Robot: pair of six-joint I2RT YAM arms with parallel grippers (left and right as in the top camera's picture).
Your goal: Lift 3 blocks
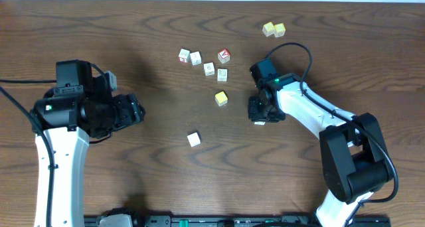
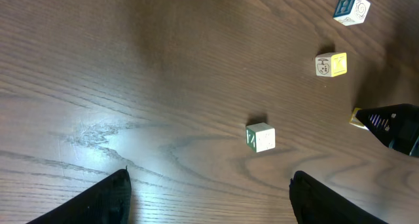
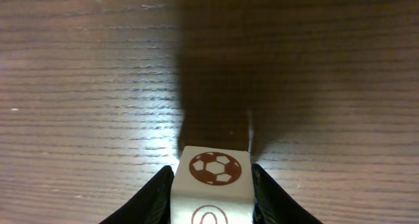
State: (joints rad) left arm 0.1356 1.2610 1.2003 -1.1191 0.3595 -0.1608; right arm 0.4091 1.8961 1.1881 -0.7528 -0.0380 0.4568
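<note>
A white block (image 3: pixel 213 168) with a brown football on a side face sits on the table between the fingers of my right gripper (image 3: pixel 213 173), which press on both of its sides. From overhead, that right gripper (image 1: pixel 260 114) hides nearly all of this block. A yellow-topped block (image 1: pixel 221 98) lies just left of it, and a white block (image 1: pixel 193 139) lies further toward the front. My left gripper (image 1: pixel 136 111) hovers open and empty at the left. In its wrist view the white block (image 2: pixel 260 137) shows a green letter, well ahead of the left gripper (image 2: pixel 209 181), and the yellow-faced block (image 2: pixel 330 64) lies beyond.
A red-faced cube (image 1: pixel 224 55) and several pale cubes (image 1: pixel 202 62) are scattered behind the yellow-topped block. A pair of plain yellow cubes (image 1: pixel 273 29) sits at the back right. The wooden table (image 1: pixel 133 41) stretches bare on the left.
</note>
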